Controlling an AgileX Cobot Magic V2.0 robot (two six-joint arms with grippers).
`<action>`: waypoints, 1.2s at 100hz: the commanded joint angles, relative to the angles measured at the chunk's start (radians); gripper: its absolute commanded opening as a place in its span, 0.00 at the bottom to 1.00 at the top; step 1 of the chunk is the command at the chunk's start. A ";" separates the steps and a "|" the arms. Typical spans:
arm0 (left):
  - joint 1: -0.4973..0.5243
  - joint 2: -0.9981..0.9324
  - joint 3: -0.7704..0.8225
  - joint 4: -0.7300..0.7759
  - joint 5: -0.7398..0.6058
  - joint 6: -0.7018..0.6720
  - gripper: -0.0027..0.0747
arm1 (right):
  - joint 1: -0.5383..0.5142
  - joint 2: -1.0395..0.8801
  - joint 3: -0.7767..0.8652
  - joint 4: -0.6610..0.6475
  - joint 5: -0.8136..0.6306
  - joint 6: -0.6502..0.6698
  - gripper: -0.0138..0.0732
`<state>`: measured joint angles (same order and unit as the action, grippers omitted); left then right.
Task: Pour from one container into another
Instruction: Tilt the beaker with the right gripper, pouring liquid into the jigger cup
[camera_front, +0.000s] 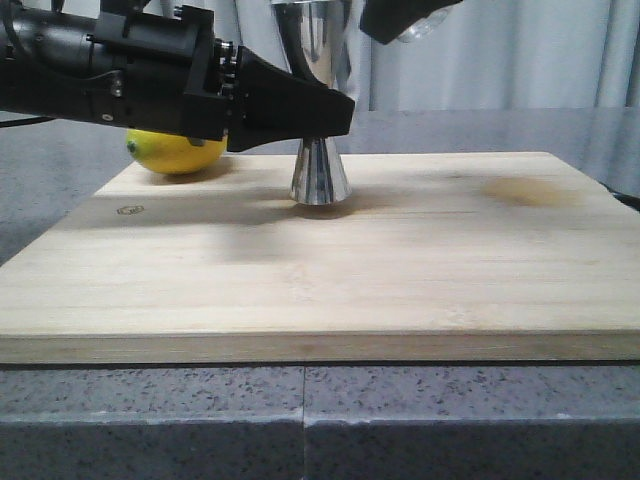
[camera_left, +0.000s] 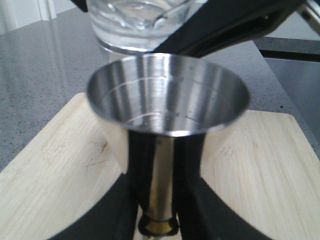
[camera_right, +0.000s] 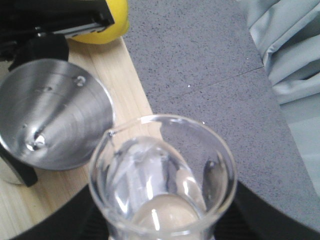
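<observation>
With the left claw (camera_front: 335, 112) clamped on the tall steel hourglass jigger (camera_front: 320, 175) at centre frame and the right claw (camera_right: 165, 220) gripping the small clear glass beaker (camera_right: 162, 175) above it, an off-line lip could have spilled onto the wooden board (camera_front: 400, 260).

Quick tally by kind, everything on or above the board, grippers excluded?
Steel jigger: 1
Glass beaker: 1
Lemon: 1
Wooden cutting board: 1
Total: 4
</observation>
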<state>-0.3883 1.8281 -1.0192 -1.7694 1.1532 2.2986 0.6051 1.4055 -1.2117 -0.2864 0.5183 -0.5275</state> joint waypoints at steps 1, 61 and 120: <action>-0.009 -0.042 -0.029 -0.082 0.104 0.000 0.18 | 0.004 -0.030 -0.038 -0.030 -0.061 -0.023 0.44; -0.009 -0.042 -0.029 -0.082 0.104 0.000 0.18 | 0.048 -0.030 -0.038 -0.170 -0.062 -0.030 0.44; -0.009 -0.042 -0.029 -0.082 0.072 0.000 0.18 | 0.053 -0.030 -0.038 -0.240 -0.083 -0.032 0.44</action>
<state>-0.3883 1.8281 -1.0192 -1.7694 1.1532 2.2986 0.6548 1.4055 -1.2117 -0.4916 0.5089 -0.5514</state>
